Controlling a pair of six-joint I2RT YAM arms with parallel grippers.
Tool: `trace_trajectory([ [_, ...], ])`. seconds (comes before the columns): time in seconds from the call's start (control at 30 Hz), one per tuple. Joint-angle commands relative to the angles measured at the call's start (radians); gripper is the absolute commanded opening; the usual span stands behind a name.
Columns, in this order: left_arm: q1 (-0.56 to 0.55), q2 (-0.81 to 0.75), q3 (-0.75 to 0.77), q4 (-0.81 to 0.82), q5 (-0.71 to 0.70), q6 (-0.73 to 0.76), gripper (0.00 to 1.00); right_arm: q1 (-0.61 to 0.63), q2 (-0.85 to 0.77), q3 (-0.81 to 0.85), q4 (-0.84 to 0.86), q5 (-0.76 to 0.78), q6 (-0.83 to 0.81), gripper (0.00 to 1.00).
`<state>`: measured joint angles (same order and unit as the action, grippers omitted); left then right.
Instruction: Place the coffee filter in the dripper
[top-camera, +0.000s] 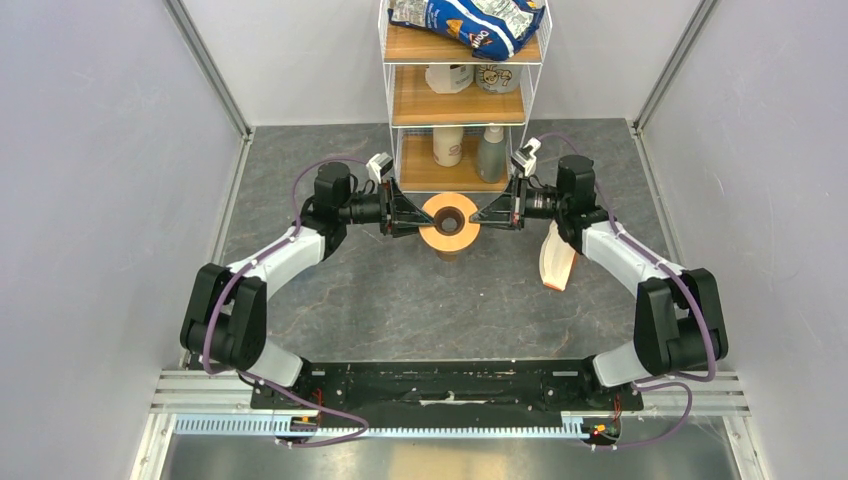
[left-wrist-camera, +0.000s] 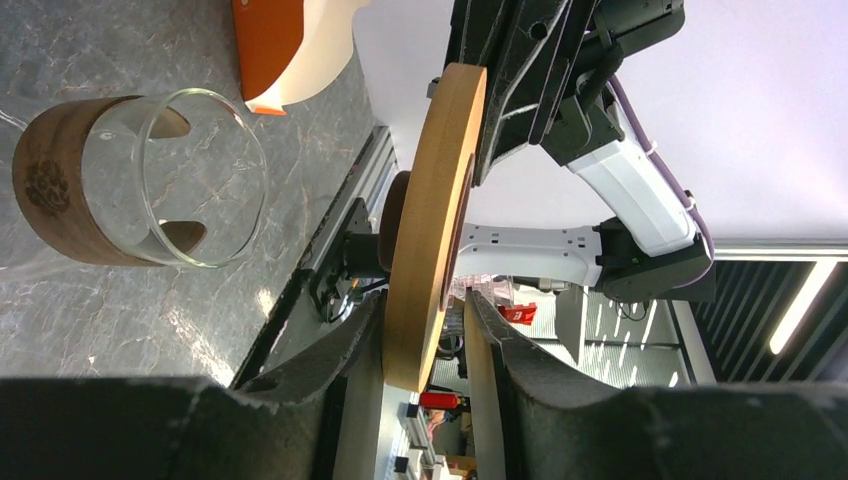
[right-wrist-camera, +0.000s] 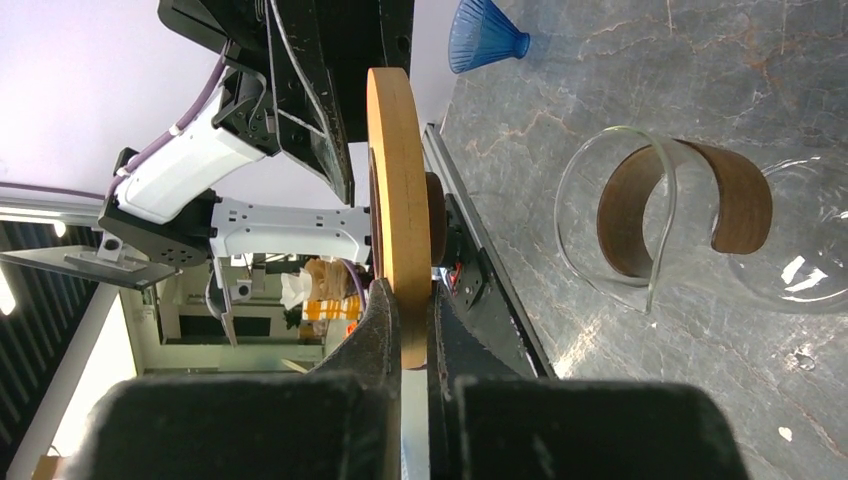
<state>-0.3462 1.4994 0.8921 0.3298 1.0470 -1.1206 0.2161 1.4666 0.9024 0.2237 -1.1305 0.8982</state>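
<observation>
A flat, smooth wooden ring is pinched at its rim by the right pincer and loosely straddled, a narrow gap left, by the left pincer.

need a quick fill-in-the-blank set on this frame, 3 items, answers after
1. The right end effector is shut on the orange-tan ___.
2. The wooden collar wraps a clear glass ___.
3. The cone-shaped dripper on the table is coloured ___.

Missing words: ring; beaker; blue.
</observation>
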Motion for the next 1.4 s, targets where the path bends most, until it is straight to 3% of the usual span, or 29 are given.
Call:
trace_trajectory([
  [0.0,0.01,-0.008,-0.014,0.006,0.023,0.04,0.41,-0.02,0.009,0.012,0.081,-0.011,0.015,0.0],
  [0.23,0.02,-0.006,-0.035,-0.005,0.023,0.051,0.39,-0.038,0.011,-0.002,0.115,-0.017,0.051,0.0],
  [0.53,0.019,0.037,-0.021,0.111,0.021,-0.01,0.37,-0.038,0.037,-0.016,0.084,-0.015,0.013,0.0],
  [0.7,0.018,0.057,-0.022,0.12,0.018,-0.008,0.2,-0.039,0.056,-0.003,0.019,-0.011,-0.049,0.0],
  [1.0,0.003,0.094,-0.015,0.123,0.019,0.009,0.1,-0.037,0.106,0.023,-0.116,0.025,-0.148,0.0],
  [1.37,0.003,0.13,0.027,0.011,0.007,0.097,0.04,-0.022,0.164,0.105,-0.305,0.109,-0.28,0.16],
])
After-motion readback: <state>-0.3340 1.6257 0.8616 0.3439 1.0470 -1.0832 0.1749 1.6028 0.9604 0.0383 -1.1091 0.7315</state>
